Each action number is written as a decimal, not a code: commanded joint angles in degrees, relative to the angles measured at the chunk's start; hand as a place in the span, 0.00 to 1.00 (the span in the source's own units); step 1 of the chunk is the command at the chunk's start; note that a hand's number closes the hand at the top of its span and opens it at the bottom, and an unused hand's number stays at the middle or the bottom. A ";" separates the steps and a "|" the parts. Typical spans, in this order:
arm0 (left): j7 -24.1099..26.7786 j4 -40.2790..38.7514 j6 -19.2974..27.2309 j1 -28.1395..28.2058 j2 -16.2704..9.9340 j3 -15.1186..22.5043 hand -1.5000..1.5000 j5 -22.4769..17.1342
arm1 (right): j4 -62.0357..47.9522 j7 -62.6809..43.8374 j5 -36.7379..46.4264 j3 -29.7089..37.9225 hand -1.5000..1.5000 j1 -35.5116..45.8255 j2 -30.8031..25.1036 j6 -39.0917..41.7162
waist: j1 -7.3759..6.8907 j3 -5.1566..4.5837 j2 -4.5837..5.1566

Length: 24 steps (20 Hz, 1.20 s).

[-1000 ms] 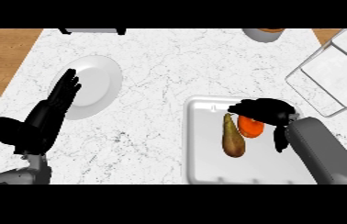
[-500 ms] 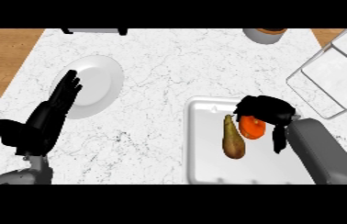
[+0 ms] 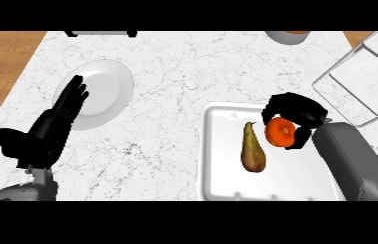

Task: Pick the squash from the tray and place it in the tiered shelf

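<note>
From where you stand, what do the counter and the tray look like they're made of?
The counter looks like polished white marble or stone, going by its grey veins. The tray looks like smooth white plastic or enamel, plain and matte with a raised rim; which one is hard to say.

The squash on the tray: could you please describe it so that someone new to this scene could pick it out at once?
Find the white tray at the lower right of the marble counter. Two things lie in it: the squash is the round orange one under the right hand. Its neighbour is a brown, pear-shaped thing near the tray's middle, narrow end pointing away from the robot.
</note>
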<state>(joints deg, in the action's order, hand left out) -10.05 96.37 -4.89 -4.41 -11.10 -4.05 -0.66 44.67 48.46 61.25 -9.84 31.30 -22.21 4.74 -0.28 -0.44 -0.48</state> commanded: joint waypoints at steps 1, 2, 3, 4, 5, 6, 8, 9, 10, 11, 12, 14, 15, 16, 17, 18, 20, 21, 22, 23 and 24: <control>1.07 -1.57 1.07 -0.35 0.82 0.69 0.50 1.77 | 1.92 4.51 -8.79 6.35 1.00 1.19 -0.68 6.25 | 0.82 0.42 0.37; 0.86 0.18 -0.16 1.31 -0.27 -1.06 0.50 -0.39 | 3.66 4.10 -11.13 7.49 1.00 0.05 -0.41 9.32 | 0.87 0.39 0.10; -2.20 0.49 0.68 -1.16 -0.79 -2.26 0.50 -0.97 | 6.12 4.30 -12.29 9.24 1.00 -3.59 -3.60 9.07 | 1.95 0.39 -0.09; -2.00 3.13 -0.01 3.26 -1.18 -1.75 0.50 -0.70 | 8.23 2.28 -13.78 11.14 1.00 -7.14 -4.44 8.65 | 2.65 0.36 -0.69; -0.64 2.05 0.57 3.80 -1.10 -2.55 0.50 -0.43 | 8.61 2.81 -14.57 13.25 1.00 -10.70 -7.04 6.65 | 4.03 0.33 -0.86; -0.02 0.14 0.94 3.50 -0.65 -2.57 0.50 -0.09 | 9.75 2.71 -15.60 14.60 1.00 -13.40 -8.13 6.39 | 5.96 0.25 -1.04; 0.07 0.29 2.45 4.14 -0.75 -4.25 0.50 0.11 | 9.53 3.51 -17.82 19.38 1.00 -18.44 -13.29 5.56 | 8.65 0.18 -1.42; -0.57 2.39 1.80 5.46 -1.17 -4.07 0.50 -0.23 | 11.98 4.12 -20.84 21.98 1.00 -20.12 -13.69 6.20 | 8.11 0.19 -1.83; -0.47 1.62 2.76 5.11 -0.25 -3.74 0.50 0.34 | 14.00 4.65 -23.52 24.61 1.00 -20.68 -15.35 7.77 | 8.05 0.15 -1.54; -0.53 1.65 1.80 5.13 -0.72 -4.01 0.50 -0.50 | 16.53 6.10 -24.66 25.50 1.00 -25.39 -14.49 5.79 | 7.95 0.19 -1.38; -0.41 1.90 2.12 6.01 -0.75 -4.40 0.50 -0.35 | 19.17 5.87 -27.79 27.92 1.00 -25.35 -15.16 8.01 | 7.92 0.11 -1.58; -2.10 4.22 0.79 5.42 -2.62 -5.35 0.50 -1.54 | 24.71 4.55 -31.60 30.73 1.00 -29.54 -14.54 9.40 | 7.10 0.15 -1.50; -0.91 3.67 1.55 6.19 -1.21 -3.97 0.50 -0.24 | 26.31 5.00 -34.38 34.08 1.00 -30.44 -17.70 11.67 | 7.00 0.13 -1.27; -0.70 1.90 0.57 4.99 -1.82 -5.26 0.50 -1.90 | 30.11 2.38 -36.09 35.56 1.00 -30.79 -18.36 13.25 | 5.99 0.09 -0.85; -1.65 3.68 0.47 5.35 -2.05 -4.58 0.50 -1.41 | 32.06 2.16 -38.84 37.92 1.00 -33.00 -18.90 14.92 | 5.71 0.15 -0.88; -1.11 2.64 0.70 4.65 -1.48 -4.29 0.50 -1.30 | 35.11 0.41 -41.37 39.26 1.00 -33.97 -18.92 17.09 | 5.91 0.10 -0.82; -1.21 3.59 -0.34 4.64 -2.18 -4.37 0.50 -1.86 | 41.84 -5.35 -45.37 41.62 1.00 -37.01 -18.19 20.08 | 4.80 0.11 -0.64; -2.04 2.62 -0.14 4.09 -1.57 -3.85 0.50 -1.86 | 44.82 -7.82 -47.91 43.42 1.00 -37.42 -17.52 20.67 | 4.60 0.13 -0.51; 0.63 2.87 -0.16 5.60 -1.07 -3.50 0.50 -1.11 | 48.76 -11.37 -49.38 44.65 1.00 -39.35 -18.03 22.42 | 4.19 0.11 -0.47; -0.25 1.32 -0.09 2.29 -1.59 -3.82 0.50 -1.19 | 49.28 -12.28 -51.85 47.71 1.00 -40.69 -18.10 23.16 | 3.28 0.25 -0.06; -0.48 0.88 0.07 2.71 -0.22 -1.68 0.50 -0.13 | 53.10 -16.84 -53.94 48.13 1.00 -40.38 -17.98 25.03 | 3.07 0.23 -0.03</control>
<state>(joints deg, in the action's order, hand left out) -10.80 98.56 -4.64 -0.45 -12.28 -7.47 -1.66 88.06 39.32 14.83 32.66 -5.68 -39.81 23.28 4.18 -0.26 -0.96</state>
